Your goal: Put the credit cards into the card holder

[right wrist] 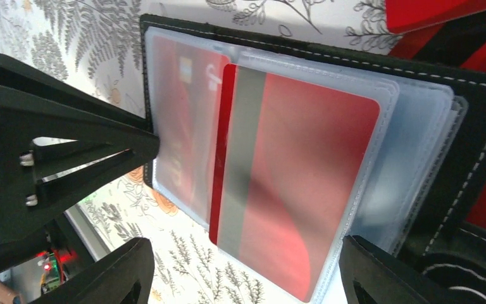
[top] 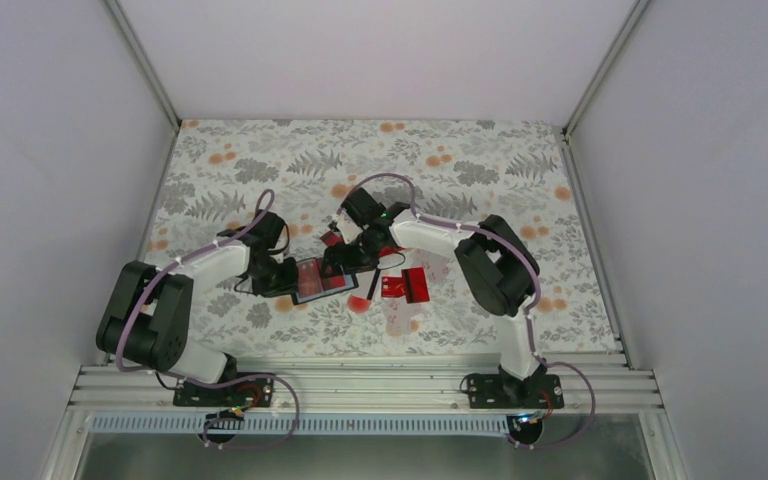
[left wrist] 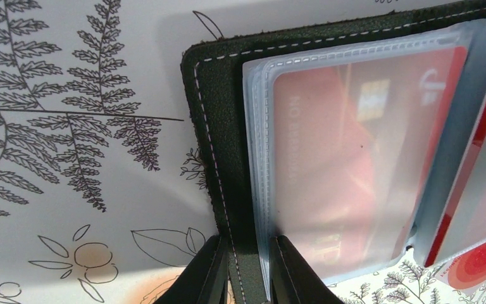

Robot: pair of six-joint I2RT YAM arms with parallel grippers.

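Looking down from above, we are finding the card holder (top: 317, 280) lying open on the table (top: 260, 160) between the two arms, its long axis running left to right. The left end effector (left wrist: 248, 269) is pinching the black stitched cover at the holder's left edge, its jaws drawn almost together on it, and we judge that it is pinning the case in place.

The right end effector (right wrist: 247, 266) is hanging over the holder from the far right. Its jaws are standing wide apart and are gripping nothing. Directly between them a striped card (right wrist: 291, 177) is lying on the clear sleeves, with a gap on either side. Its long axis is pointing toward the wrist, crosswise to the line between the jaws. We cannot tell how deep in its pocket the card is sitting.

We are judging the next move to turn on that alignment: the jaws are straddling the card's short width, so a push would be running across that width. A tucked card (left wrist: 342, 158) is already sitting in the leftmost sleeve. The loose cards (top: 407, 285) are lying just right of the holder, nearer the right arm.
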